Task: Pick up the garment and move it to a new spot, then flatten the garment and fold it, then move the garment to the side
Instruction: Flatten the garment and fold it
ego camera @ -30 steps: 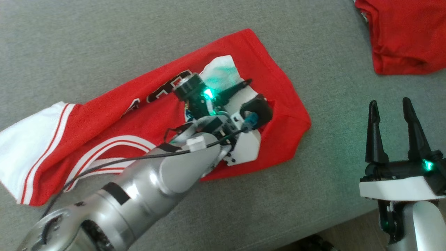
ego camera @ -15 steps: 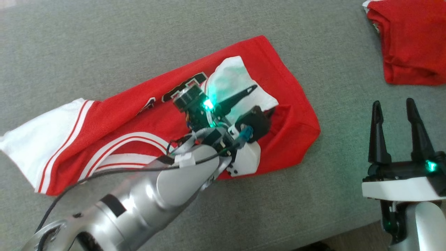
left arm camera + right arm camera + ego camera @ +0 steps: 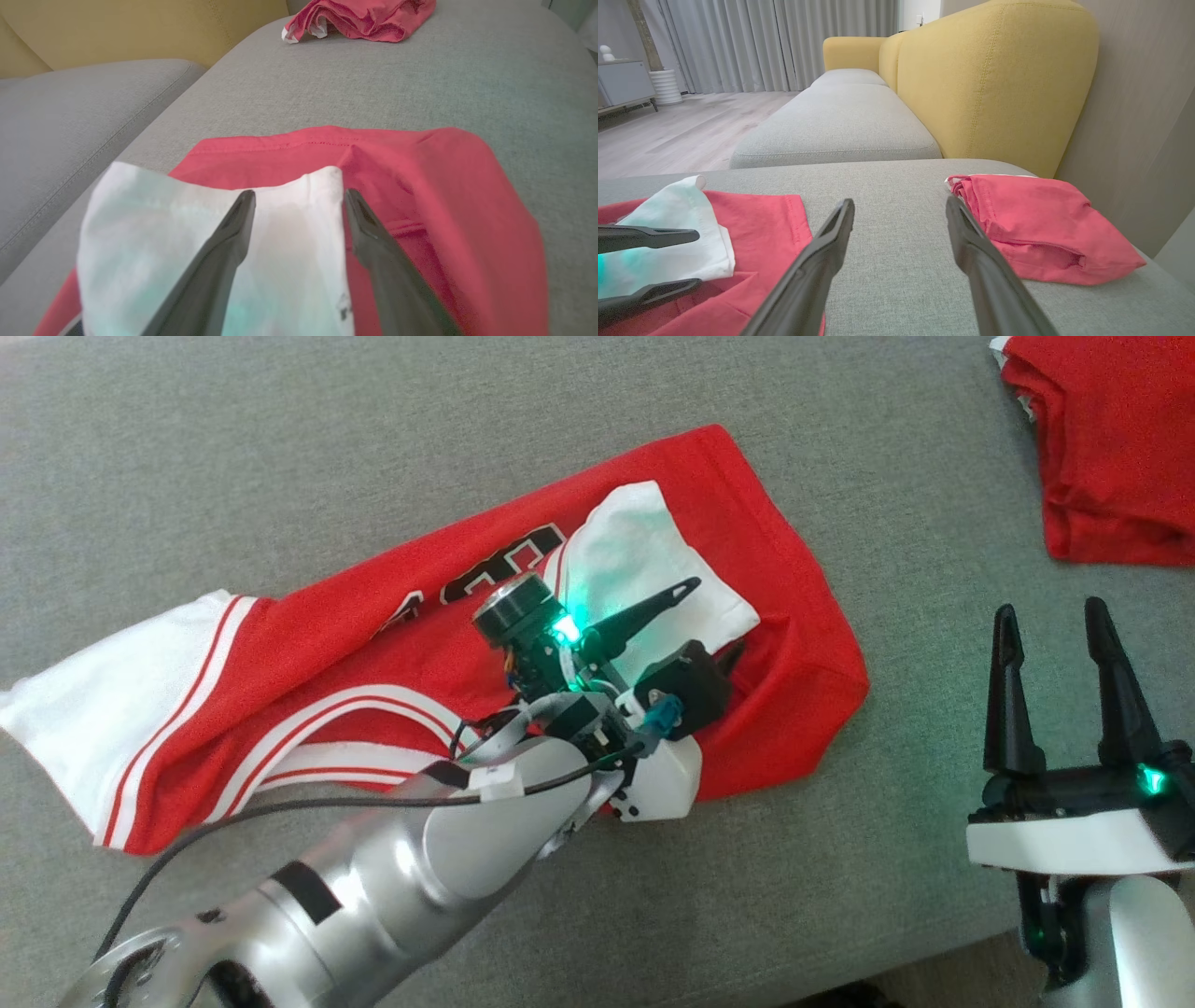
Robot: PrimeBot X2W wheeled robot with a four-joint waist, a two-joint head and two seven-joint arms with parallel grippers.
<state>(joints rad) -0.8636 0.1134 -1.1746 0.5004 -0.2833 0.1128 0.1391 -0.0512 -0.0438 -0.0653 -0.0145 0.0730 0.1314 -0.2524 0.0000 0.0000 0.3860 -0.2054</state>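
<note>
Head view: the garment (image 3: 373, 681), a red jersey with white trim, lies stretched out across the grey sofa cushion (image 3: 280, 448), roughly flat, with a white flap (image 3: 635, 537) turned in over the red near its right end. The left gripper (image 3: 714, 616) hangs over that flap, jaws wide apart with nothing between them; we can't tell if the tips touch cloth. The right gripper (image 3: 1047, 609) sits well apart near the cushion's front edge, jaws spread, empty. A second red garment (image 3: 1120, 457) lies bunched at far right, apart from ours. Left wrist view: both fingers frame the flap's corner, red hem beyond, nothing pinched. Right wrist view: the open fingers point along bare cushion between the two red items, yellow backrest (image 3: 994, 84) behind. We judge the move to a new spot done and flatten-and-fold in hand, the fold only partly made. The next move, we reckon, calls for closing on a cloth edge by the flap and carrying it over without dragging the layers beneath.
</note>
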